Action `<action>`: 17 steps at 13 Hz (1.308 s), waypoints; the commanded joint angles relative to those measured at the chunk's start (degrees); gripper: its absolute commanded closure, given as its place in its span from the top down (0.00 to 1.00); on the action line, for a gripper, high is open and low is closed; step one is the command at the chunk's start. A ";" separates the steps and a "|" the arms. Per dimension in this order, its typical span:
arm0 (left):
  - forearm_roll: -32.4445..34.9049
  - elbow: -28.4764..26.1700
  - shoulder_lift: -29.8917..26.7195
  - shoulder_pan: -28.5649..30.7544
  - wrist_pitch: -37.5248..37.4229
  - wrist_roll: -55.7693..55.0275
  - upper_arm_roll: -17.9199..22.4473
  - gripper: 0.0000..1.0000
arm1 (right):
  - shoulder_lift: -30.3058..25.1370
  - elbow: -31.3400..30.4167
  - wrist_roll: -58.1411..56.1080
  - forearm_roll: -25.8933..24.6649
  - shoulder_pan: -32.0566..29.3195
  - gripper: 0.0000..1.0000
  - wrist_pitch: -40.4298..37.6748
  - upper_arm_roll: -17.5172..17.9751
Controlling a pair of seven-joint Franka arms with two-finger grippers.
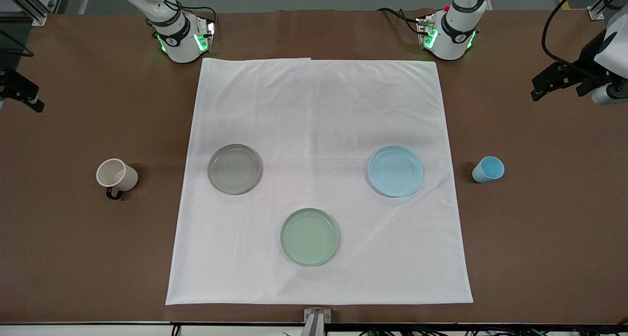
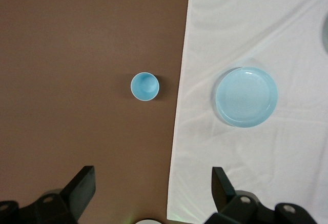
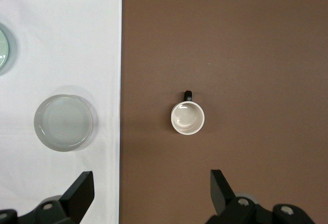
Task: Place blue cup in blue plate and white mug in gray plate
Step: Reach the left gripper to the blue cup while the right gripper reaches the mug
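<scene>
The blue cup stands upright on the brown table, off the cloth, beside the blue plate toward the left arm's end. The white mug stands on the brown table beside the gray plate toward the right arm's end, with its black handle toward the front camera. My left gripper is open and empty, high over the table's cloth edge, with the blue cup and blue plate below. My right gripper is open and empty, high over the white mug and gray plate.
A white cloth covers the middle of the table and bears all three plates. A pale green plate lies on it nearest the front camera. Both robot bases stand at the table's back edge.
</scene>
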 commanded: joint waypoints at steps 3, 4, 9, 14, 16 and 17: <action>-0.46 1.08 0.68 0.28 -0.28 1.65 0.57 1.00 | 0.55 1.31 0.46 -0.40 -0.36 1.00 -0.85 0.17; -0.55 1.00 1.56 0.28 -0.28 2.43 0.48 1.00 | 0.55 1.31 0.46 -0.40 -0.27 1.00 -0.85 0.26; 1.55 -3.02 6.13 3.79 4.36 2.79 0.66 1.00 | 2.48 1.31 0.81 -0.84 -0.01 1.00 -0.85 0.26; 1.65 -25.58 6.92 9.06 31.46 2.88 0.65 1.00 | 9.49 1.05 -0.24 -1.02 -0.01 1.00 1.42 0.43; 1.65 -29.32 11.99 10.55 40.21 3.31 0.57 1.00 | 13.89 -1.83 -0.15 -1.11 -0.71 1.00 5.72 0.35; 1.65 -29.32 14.63 10.65 41.98 3.49 0.57 0.98 | 15.30 -4.37 -0.15 -1.02 -1.58 1.00 9.40 0.35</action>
